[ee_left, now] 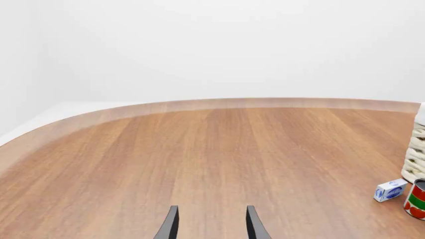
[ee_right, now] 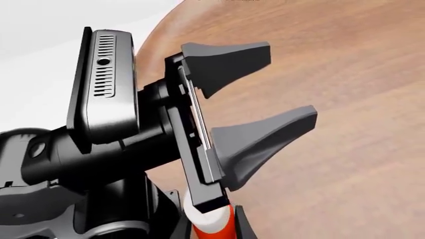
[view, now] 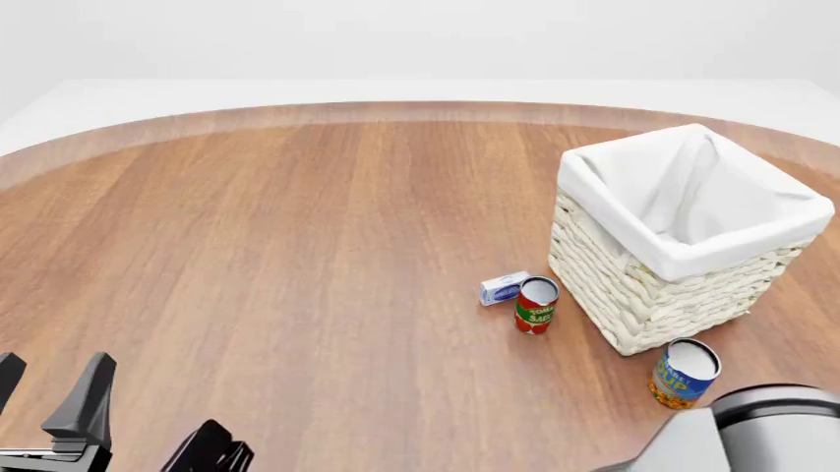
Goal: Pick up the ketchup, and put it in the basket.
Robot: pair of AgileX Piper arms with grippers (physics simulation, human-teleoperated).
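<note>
The left gripper (ee_left: 211, 225) is hovering low over the table (view: 302, 246) at the near left, and its jaws are standing wide apart with nothing between them. At the near left, the right gripper (ee_right: 208, 228) is closing its fingers on the ketchup (ee_right: 212, 220). Only the white cap and a little of the red body are showing, in the right wrist view. Farther on, a blue-and-orange can (view: 684, 374) is standing just beside the near corner of the basket (view: 643, 295). A red-and-green can (view: 536, 305) is standing to the left of the basket, and a small white-and-blue box (view: 505, 288) is lying just beside this can.
</note>
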